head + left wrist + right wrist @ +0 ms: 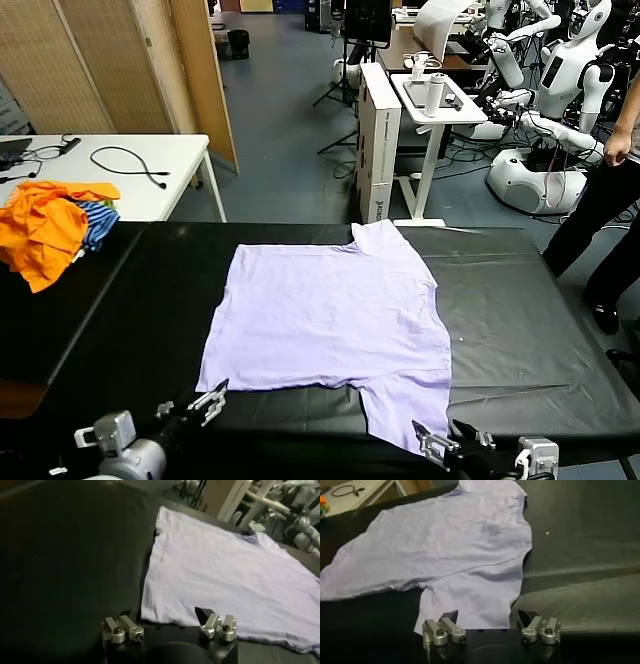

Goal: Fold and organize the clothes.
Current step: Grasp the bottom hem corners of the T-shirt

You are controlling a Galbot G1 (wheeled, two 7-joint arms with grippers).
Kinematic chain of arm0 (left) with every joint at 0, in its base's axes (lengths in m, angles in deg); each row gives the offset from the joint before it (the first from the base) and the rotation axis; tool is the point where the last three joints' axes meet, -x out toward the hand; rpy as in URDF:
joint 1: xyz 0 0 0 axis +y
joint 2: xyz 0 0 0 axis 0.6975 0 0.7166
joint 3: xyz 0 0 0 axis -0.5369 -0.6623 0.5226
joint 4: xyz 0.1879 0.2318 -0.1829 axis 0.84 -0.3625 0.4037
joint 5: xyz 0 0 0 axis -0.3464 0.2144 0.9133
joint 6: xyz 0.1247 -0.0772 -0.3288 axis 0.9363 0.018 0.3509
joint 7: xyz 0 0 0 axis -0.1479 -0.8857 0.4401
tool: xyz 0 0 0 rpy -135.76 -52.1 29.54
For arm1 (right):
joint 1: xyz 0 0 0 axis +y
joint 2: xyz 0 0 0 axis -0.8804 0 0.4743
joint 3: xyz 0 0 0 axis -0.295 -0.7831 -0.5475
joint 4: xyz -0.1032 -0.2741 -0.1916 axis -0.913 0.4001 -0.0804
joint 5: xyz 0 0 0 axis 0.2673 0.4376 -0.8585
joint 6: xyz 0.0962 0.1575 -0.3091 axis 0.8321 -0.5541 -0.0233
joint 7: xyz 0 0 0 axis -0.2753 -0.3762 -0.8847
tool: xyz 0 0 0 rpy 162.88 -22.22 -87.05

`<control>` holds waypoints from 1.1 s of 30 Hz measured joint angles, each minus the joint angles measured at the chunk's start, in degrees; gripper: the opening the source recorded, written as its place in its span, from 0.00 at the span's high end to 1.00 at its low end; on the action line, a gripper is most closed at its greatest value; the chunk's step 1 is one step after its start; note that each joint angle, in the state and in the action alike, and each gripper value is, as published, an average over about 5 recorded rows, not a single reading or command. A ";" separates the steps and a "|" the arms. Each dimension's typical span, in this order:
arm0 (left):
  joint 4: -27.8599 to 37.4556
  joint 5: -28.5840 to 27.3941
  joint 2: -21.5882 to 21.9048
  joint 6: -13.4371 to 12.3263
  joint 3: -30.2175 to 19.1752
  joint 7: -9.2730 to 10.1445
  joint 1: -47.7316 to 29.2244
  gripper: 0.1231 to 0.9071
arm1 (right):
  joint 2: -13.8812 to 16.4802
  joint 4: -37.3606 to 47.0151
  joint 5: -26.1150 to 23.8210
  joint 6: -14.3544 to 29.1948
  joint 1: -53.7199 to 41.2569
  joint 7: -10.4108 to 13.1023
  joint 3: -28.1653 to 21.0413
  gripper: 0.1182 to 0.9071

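Open right gripper [489, 622] beside unlabelled T-shirt [330, 310]

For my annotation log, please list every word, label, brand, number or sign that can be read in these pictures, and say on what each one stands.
No text can be read in any view.
T-shirt: plain lavender, no print or label showing.
White box behind the black table: dark marks low on its side, too small to read.
Left gripper and right gripper: no markings visible.

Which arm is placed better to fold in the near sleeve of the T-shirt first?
Probably the right. Its open end effector sits at the near sleeve's edge of the T-shirt; the left end effector waits open near the other near corner.
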 joint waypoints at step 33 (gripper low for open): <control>2.70 -1.02 -0.67 -2.15 -0.16 -1.22 -0.45 0.68 | -0.10 2.58 -1.55 0.00 -0.46 -0.72 -0.97 0.61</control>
